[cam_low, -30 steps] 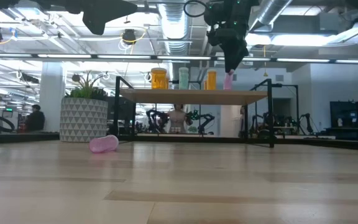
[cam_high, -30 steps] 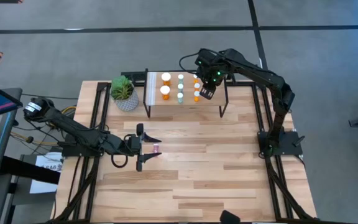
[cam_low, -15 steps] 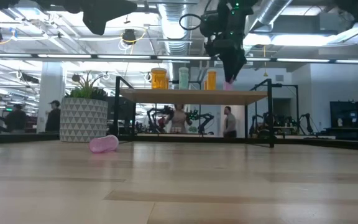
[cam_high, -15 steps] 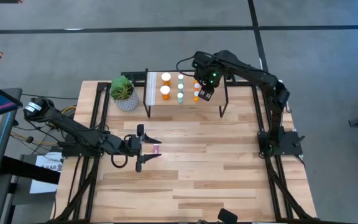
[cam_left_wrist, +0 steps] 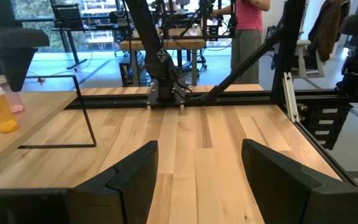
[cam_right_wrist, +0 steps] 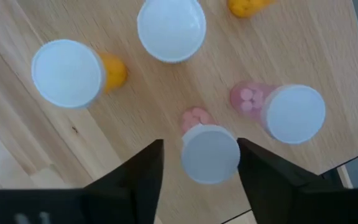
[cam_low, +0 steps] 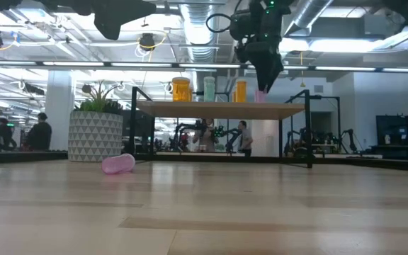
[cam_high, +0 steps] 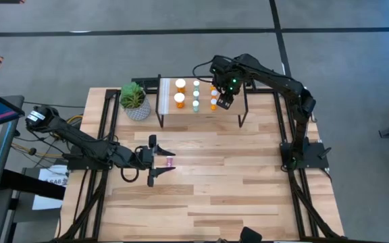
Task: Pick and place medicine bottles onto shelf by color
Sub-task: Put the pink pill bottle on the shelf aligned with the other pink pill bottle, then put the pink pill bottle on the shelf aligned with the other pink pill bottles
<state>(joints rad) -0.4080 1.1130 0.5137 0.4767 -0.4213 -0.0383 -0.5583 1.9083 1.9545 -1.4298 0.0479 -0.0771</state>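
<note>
The shelf (cam_high: 201, 113) stands at the table's far side. On it stand orange bottles (cam_high: 179, 99), teal ones (cam_high: 196, 94) and small orange ones (cam_high: 213, 103). My right gripper (cam_high: 225, 101) points down over the shelf's right end, open. A pink bottle (cam_right_wrist: 210, 154) stands upright between its fingers on the board, and a second pink bottle (cam_right_wrist: 294, 115) stands beside it. Another pink bottle (cam_low: 118, 164) lies on its side on the table. My left gripper (cam_high: 166, 159) hovers open above that one (cam_high: 169, 162).
A potted plant (cam_high: 135, 101) stands left of the shelf. The shelf's thin black legs (cam_high: 243, 111) reach down to the table. The near half of the table (cam_high: 215, 196) is bare wood. People move in the room beyond (cam_low: 243, 138).
My right gripper has come down a little with the pink bottle. The bottle hung tilted just above the board before. It now stands on the shelf's right end.
</note>
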